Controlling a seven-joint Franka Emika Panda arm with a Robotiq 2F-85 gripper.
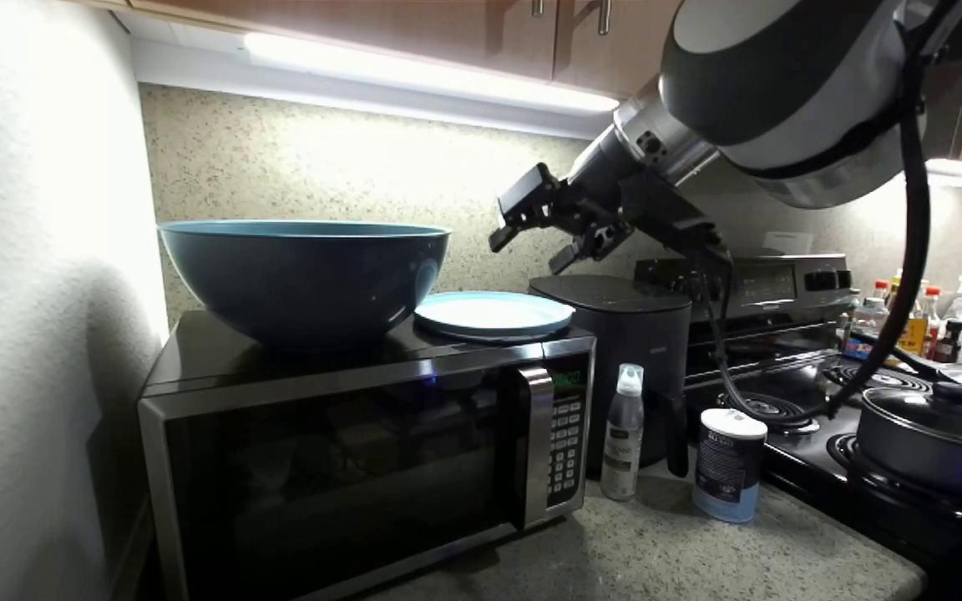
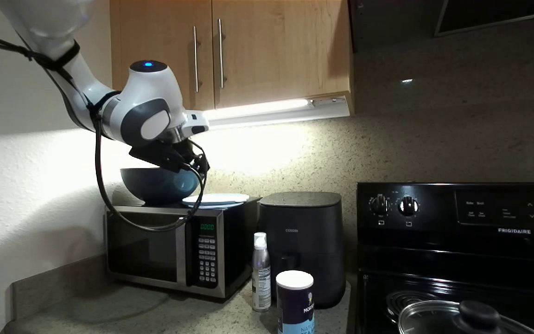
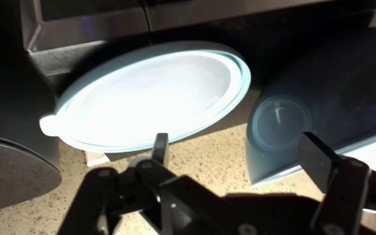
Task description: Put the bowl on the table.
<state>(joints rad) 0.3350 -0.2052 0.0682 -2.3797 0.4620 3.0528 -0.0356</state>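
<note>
The large dark teal-blue bowl [image 1: 306, 284] sits upright on top of the microwave. It also shows in an exterior view [image 2: 155, 185], partly behind the arm, and at the right of the wrist view [image 3: 279, 163]. My gripper [image 1: 533, 249] is open and empty. It hangs in the air to the right of the bowl, apart from its rim and above the level of the plate. In the wrist view the gripper's two fingers [image 3: 235, 140] stand wide apart with nothing between them. In an exterior view the gripper [image 2: 200, 164] is mostly hidden by its own wrist and cable.
A flat pale blue plate [image 1: 493, 313] lies beside the bowl on the microwave [image 1: 347, 467]. A black air fryer [image 2: 301, 246], a spray bottle [image 1: 623, 434] and a salt canister [image 1: 730, 467] stand right of it on the counter [image 1: 656, 551]. Cabinets [image 2: 276, 46] hang overhead; the stove [image 1: 798, 451] is further right.
</note>
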